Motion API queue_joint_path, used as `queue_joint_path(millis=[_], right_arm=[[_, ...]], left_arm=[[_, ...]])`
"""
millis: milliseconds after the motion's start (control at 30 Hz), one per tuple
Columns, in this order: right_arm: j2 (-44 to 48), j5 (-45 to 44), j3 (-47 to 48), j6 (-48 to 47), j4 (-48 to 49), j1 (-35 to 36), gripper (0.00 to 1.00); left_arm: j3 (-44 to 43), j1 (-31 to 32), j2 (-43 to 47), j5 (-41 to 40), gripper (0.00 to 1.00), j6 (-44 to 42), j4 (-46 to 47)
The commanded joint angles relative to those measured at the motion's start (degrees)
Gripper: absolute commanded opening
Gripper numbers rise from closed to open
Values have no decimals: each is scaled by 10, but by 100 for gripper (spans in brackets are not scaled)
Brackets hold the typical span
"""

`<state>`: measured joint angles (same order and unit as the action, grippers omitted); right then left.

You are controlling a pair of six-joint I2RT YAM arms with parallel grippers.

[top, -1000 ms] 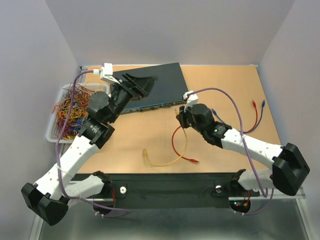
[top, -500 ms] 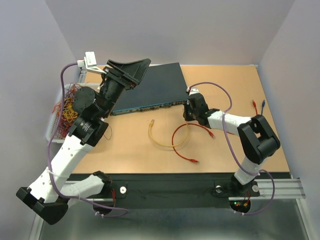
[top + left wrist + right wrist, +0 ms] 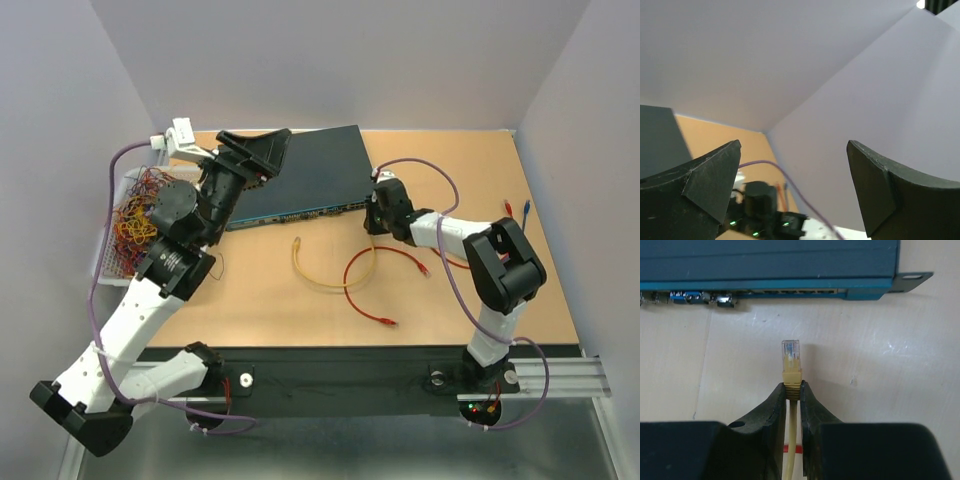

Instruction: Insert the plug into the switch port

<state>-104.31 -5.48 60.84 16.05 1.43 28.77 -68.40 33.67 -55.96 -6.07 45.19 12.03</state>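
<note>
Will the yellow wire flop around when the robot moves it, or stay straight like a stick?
Probably floppy: the yellow cable lies in a loose curve on the table. The short bit past the right gripper, ending in the clear plug, sticks out straight, so it likely stays steady. It looks thin, so probably light.

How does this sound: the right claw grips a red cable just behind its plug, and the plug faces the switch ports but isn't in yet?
Wrong colour: the right wrist view shows the right claw gripping a yellow cable, not red. Otherwise right: gripped just behind the plug, which faces the switch ports, not yet in.
</note>
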Motion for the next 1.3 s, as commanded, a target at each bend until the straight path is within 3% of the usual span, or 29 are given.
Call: queue_joint_path(millis=[0, 67, 267, 367, 700, 1267], right_arm=[[-10, 8, 39, -8, 11, -18, 0], [-14, 11, 46, -11, 9, -28, 0], [-36, 39, 74, -20, 2, -54, 0], [-45, 51, 83, -18, -4, -55, 0], [-54, 93, 86, -10, -12, -55, 1], [-86, 59, 168, -18, -68, -55, 0]], left_arm=[[69, 0, 77, -100, 99, -126, 32], [134, -2, 120, -155, 99, -175, 52], [230, -7, 160, -182, 99, -316, 54], [236, -7, 145, -221, 99, -308, 18], [254, -8, 147, -207, 99, -301, 41], [259, -8, 168, -207, 99, -299, 40]])
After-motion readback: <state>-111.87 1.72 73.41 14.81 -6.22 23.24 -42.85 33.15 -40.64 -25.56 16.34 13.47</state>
